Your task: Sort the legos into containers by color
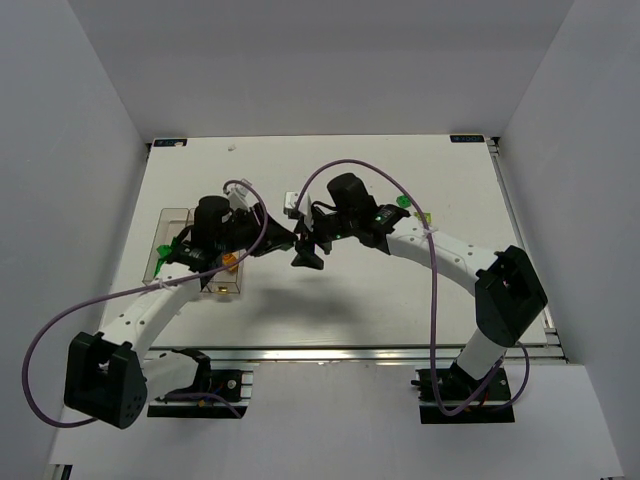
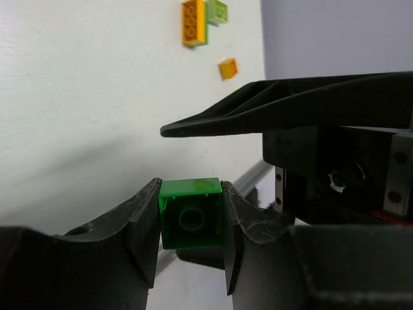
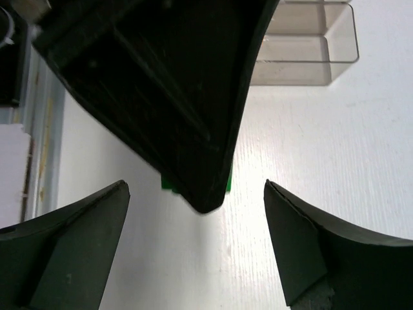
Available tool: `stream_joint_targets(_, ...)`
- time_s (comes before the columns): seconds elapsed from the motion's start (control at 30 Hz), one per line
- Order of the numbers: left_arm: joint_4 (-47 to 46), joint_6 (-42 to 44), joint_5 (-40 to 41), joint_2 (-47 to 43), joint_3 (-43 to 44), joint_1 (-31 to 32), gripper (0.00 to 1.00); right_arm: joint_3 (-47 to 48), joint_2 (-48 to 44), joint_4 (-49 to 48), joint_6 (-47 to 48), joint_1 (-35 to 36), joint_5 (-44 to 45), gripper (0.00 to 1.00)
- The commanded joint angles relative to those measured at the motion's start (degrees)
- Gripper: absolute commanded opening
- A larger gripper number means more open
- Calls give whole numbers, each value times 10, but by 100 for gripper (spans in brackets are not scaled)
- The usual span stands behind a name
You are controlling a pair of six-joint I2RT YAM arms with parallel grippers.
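Across the white table both arms reached inward from the near edge, the left arm curving over the containers and the right arm bending in from the other side. Their grippers met near the table's middle, above the surface.

The containers, clear bins joined in a row, sat on the left half of the table. In the right wrist view they lay beyond the grippers, well apart from them.

The left gripper was closed on a green brick, one finger pressed to each side, the brick's hollow underside facing the wrist camera. The right gripper stood wide open, its two fingers far apart and touching nothing. The left gripper's tip hung in the gap between them, with only slivers of the green brick showing at its edge. From the left wrist, one right finger crossed the view above the held brick, clear of it.

Loose on the table beyond lay an orange brick touching a yellow-green brick, and near them a small orange brick on its own. A green piece showed at the containers' left edge; whether it lay inside could not be told.
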State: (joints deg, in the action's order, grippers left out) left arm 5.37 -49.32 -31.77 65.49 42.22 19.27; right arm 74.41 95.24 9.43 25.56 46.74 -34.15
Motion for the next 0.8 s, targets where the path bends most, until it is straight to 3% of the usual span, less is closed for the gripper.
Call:
stream_joint_targets(0.0, 104, 76, 57, 6, 59, -1, 9, -3, -18, 12, 24, -1, 36, 89)
stream_joint_targets(0.17, 225, 144, 148, 22, 119, -21, 7, -33, -41, 15, 40, -9, 50, 90)
stream_joint_targets(0.37, 328, 188, 272, 39, 168, -96, 5, -61, -69, 25, 58, -26, 53, 88)
stream_joint_targets(0.47, 349, 207, 340, 50, 193, -140, 5, -72, -81, 35, 63, -35, 45, 71)
stream_joint_targets(0.6, 356, 225, 441, 87, 222, -191, 5, -81, -96, 42, 62, -50, 35, 26)
stream_joint_targets(0.77, 334, 228, 501, 148, 232, -241, 5, -107, -124, 36, 49, -74, 44, 21)
